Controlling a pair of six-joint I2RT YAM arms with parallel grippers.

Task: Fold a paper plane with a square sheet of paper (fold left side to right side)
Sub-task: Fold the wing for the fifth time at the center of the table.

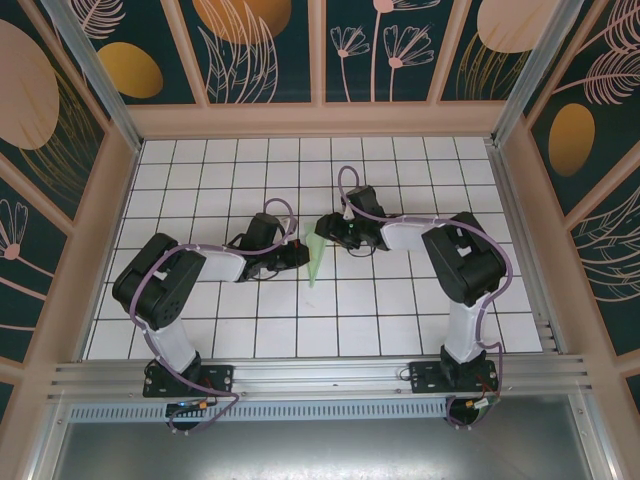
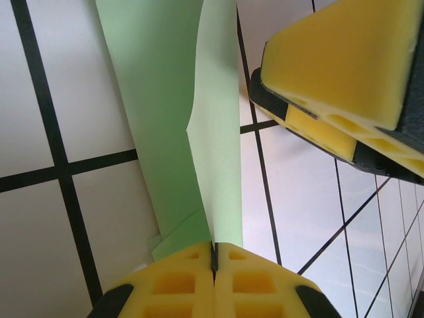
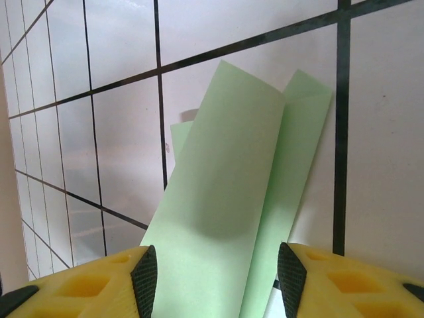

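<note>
White-tiled worktop point(image 1: 400, 310) w/ black grid, dark floral wall panels point(image 1: 260, 50) round it. L arm bent at elbow, reaching in from L. The left gripper point(image 2: 214, 255) is closed tight, pinching an edge of the paper plane point(image 1: 314, 262). Plane sits mid-worktop betw. both grippers, long axis near–far, tapering toward near. R arm bent in from R; right gripper point(image 3: 217, 265) jaws apart, straddling its far end.
</note>
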